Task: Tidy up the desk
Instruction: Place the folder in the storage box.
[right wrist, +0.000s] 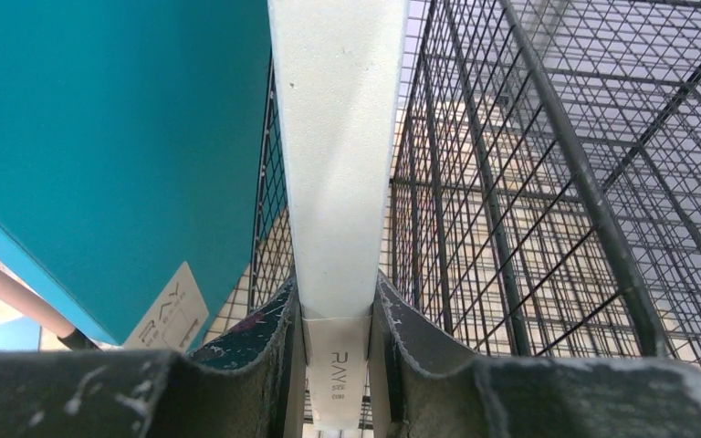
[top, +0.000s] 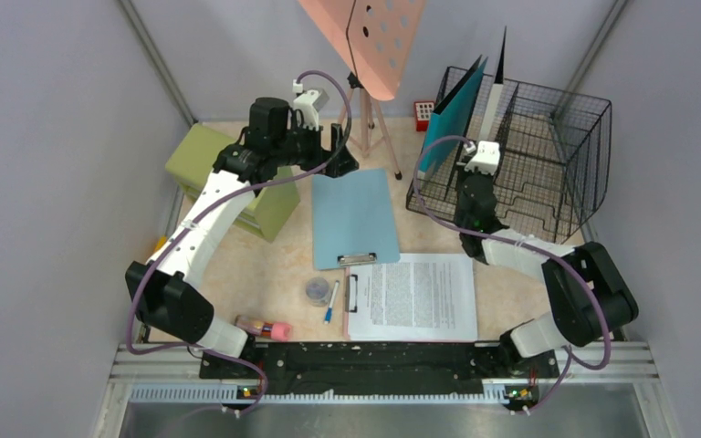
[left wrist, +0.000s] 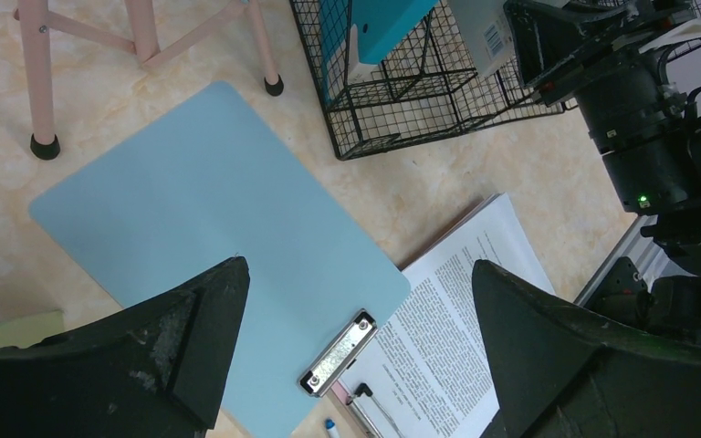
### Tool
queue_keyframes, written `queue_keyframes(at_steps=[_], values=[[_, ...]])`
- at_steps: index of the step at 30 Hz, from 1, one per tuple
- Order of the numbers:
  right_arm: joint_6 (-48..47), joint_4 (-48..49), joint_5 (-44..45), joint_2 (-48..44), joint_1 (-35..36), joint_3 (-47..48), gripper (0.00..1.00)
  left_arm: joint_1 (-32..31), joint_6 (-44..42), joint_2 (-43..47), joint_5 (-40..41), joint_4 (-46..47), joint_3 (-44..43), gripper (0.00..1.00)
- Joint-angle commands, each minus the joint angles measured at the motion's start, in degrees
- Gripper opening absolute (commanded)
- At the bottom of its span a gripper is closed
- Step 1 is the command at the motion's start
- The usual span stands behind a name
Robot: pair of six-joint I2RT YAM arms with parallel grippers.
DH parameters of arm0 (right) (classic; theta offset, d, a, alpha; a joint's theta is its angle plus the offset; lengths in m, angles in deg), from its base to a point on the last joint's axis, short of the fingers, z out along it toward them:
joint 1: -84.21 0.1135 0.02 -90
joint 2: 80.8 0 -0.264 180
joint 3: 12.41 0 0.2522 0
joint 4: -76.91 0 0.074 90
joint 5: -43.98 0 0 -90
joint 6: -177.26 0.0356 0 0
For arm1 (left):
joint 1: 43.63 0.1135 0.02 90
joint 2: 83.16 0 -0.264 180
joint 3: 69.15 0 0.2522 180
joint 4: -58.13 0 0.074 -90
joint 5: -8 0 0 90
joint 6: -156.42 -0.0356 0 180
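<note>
Right gripper (right wrist: 336,306) clamps the thin white folder (right wrist: 338,137), standing edge-up in the black wire rack (right wrist: 568,151) at the desk's (top: 265,265) far-right corner; left gripper (left wrist: 358,266) gapes empty above the pale-blue clipboard (left wrist: 210,219).

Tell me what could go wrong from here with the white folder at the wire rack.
The right hand grips only the narrow edge of the white folder, so it may twist or slip out. It stands close beside the teal folder inside the wire rack; a sideways shift might snag a wire or tip the teal one. The left hand, open above the blue clipboard, could bump the pink stand.
</note>
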Motion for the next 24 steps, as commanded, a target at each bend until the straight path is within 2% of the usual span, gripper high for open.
queue_keyframes(at_steps=[1, 6, 16, 24], values=[[-2.4, 15.5, -0.7, 1.0, 0.4, -1.3, 0.00, -0.2, 0.3, 0.8, -0.1, 3.0, 0.7, 0.97], [-2.4, 17.1, -1.8, 2.8, -0.2, -1.7, 0.00, -0.2, 0.4, 0.7, -0.2, 3.5, 1.5, 0.97], [-0.5, 22.0, -10.7, 3.9, -5.1, -4.8, 0.00, -0.3, 0.4, 0.5, -0.6, 3.8, 2.0, 0.97], [-2.0, 28.5, -9.9, 6.4, -5.6, -7.0, 0.00, -0.4, 0.7, -0.4, -1.1, 4.0, 2.4, 0.97]])
